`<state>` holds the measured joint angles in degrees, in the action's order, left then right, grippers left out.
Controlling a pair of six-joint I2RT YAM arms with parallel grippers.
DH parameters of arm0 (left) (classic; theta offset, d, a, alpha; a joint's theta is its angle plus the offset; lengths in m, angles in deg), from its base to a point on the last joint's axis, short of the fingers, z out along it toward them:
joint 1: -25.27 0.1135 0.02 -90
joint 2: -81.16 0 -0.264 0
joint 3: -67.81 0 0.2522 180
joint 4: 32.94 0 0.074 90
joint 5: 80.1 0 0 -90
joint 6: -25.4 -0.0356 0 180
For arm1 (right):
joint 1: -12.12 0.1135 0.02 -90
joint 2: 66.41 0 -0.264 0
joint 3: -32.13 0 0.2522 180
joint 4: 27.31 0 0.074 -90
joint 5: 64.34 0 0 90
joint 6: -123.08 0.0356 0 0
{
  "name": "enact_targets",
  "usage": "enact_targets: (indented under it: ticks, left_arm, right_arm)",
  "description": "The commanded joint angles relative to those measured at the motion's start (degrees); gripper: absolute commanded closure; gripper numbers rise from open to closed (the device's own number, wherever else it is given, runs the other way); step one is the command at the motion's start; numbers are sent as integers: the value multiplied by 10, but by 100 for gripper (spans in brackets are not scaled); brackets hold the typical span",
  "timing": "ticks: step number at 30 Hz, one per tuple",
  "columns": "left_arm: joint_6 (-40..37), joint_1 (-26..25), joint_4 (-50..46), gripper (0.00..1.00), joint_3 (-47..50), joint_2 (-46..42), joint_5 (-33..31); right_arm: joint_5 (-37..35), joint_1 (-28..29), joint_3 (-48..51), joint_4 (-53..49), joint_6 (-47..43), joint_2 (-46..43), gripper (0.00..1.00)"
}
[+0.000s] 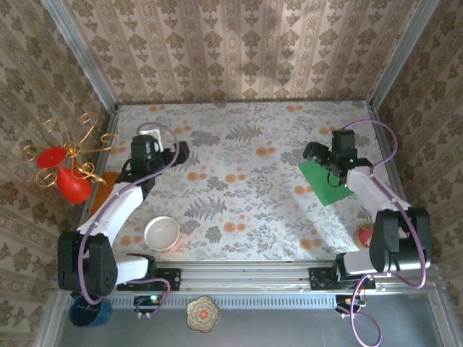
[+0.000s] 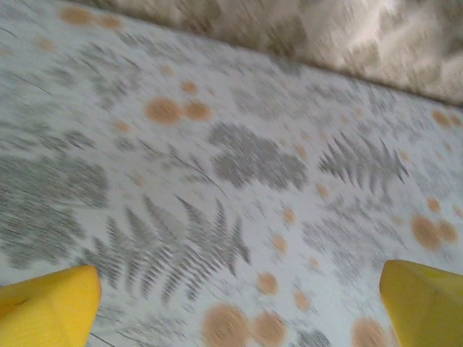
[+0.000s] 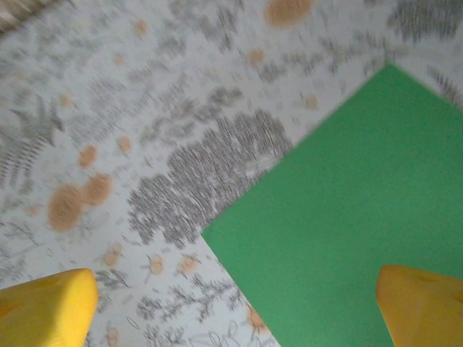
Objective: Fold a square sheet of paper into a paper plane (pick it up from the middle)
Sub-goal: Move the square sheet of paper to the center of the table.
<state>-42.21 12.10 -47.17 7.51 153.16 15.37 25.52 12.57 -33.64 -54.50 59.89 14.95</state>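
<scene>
Square sheet of paper (image 3: 347, 217), plain green, flat on desk (image 1: 239, 144) below wide right end effector (image 3: 235, 307); left end effector (image 2: 239, 303) wide.

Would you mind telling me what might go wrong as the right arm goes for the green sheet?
The square sheet of paper lies flat on the table, so the open right gripper may skid over it or crumple it. In the right wrist view the fingers straddle the sheet's edge, not its middle, so a pinch here could land off-centre.
</scene>
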Motion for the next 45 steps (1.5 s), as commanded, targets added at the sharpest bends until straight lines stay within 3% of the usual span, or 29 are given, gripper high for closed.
enact_targets:
  ticks: [1, 13, 19, 26, 33, 39, 42, 45]
  left_arm:
    - [26, -37, -53, 0, -37, 24, 41]
    - [52, -172, -70, 0, -116, 153, 62]
    - [62, -184, -69, 0, -129, 179, 72]
    - [74, -184, -63, 0, -117, 180, 78]
    - [87, -184, -51, 0, -107, 182, 83]
    - [100, -183, -50, 0, -106, 184, 83]
    - [108, -184, -48, 0, -103, 186, 84]
    - [116, -184, -49, 0, -100, 184, 86]
  right_arm:
    - [13, -13, -23, -101, 38, 42, 0]
    - [3, -47, -56, -154, 37, 133, 0]
    - [19, -47, -46, -167, 49, 152, 1]
    - [90, -37, 16, -150, 111, 134, 4]
    - [90, 69, 62, -120, 245, 84, 4]
    - [115, 182, 63, -20, 376, 125, 6]
    - [142, 228, 32, 19, 400, 164, 7]
    - [178, 237, -15, 11, 375, 174, 10]
